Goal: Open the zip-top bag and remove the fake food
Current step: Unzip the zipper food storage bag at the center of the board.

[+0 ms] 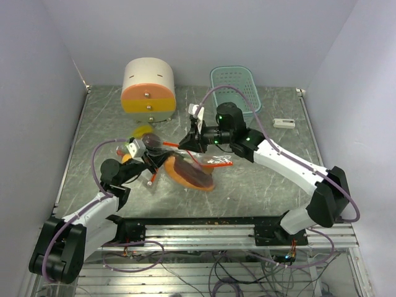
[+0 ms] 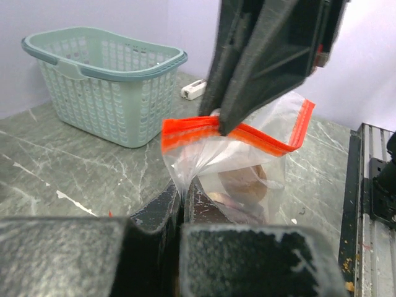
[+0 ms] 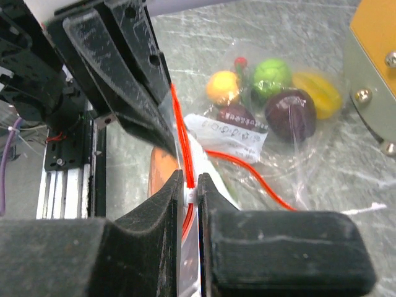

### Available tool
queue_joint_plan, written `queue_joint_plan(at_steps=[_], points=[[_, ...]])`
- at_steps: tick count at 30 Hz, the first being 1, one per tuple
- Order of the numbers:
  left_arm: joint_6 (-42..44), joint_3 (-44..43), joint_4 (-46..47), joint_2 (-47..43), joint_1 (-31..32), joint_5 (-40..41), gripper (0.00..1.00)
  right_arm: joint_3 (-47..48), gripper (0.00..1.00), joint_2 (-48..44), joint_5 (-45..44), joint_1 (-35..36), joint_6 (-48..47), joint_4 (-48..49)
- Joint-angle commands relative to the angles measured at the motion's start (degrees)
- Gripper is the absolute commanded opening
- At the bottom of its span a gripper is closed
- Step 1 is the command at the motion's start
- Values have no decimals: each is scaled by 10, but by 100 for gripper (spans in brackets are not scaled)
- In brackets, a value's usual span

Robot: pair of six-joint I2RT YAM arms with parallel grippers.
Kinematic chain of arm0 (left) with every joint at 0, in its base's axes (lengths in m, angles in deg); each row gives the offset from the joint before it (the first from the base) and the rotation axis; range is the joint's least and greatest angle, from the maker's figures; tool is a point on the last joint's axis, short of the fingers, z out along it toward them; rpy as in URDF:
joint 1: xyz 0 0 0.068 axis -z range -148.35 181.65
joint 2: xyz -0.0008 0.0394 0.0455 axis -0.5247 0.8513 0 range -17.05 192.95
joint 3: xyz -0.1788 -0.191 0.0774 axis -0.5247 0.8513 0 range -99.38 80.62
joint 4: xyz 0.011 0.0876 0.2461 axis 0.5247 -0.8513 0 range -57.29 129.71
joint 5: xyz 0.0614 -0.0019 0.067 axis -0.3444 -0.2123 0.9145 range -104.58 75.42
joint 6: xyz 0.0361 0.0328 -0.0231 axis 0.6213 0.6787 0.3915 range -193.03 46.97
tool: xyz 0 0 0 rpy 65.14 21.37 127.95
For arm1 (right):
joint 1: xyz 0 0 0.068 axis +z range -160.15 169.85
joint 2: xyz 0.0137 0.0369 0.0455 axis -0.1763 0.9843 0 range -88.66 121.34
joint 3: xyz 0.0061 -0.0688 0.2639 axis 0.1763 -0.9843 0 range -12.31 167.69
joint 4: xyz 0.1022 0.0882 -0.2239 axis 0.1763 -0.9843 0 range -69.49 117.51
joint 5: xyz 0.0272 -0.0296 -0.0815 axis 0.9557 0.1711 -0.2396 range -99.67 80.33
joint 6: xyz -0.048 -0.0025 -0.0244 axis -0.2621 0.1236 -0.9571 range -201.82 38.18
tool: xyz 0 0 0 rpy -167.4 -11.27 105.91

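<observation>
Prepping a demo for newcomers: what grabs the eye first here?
Both grippers pinch one clear bag at mid-table: the right gripper clamps its red zip strip, and the left gripper nips the plastic wall. Bright toy fruits show through the plastic beside the orange-fronted drawer box, and a teal basket stands at the back right.

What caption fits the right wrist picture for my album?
Right pincer and left pincer pinch the zip-top bag; toy fruits show through the plastic.
</observation>
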Motion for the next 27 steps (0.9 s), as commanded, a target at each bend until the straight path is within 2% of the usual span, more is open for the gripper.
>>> queue_joint_plan(at_steps=[1,8,15,21,27], points=[[-2,4,30,-13,-18,59,7,-36,0,-52,-50,-11,-16,-25],[-13,13,-21,-41,-45,157,7,-131,0,-180,-156,-16,4,-36],[-67,28,25,-27,-94,153,7,-226,0,-324,-295,-27,56,-39],[-84,33,69,-3,-105,130,7,-221,0,-348,-318,-29,53,-70],[-83,32,97,11,-108,83,7,-253,2,-344,-243,-29,75,-39]])
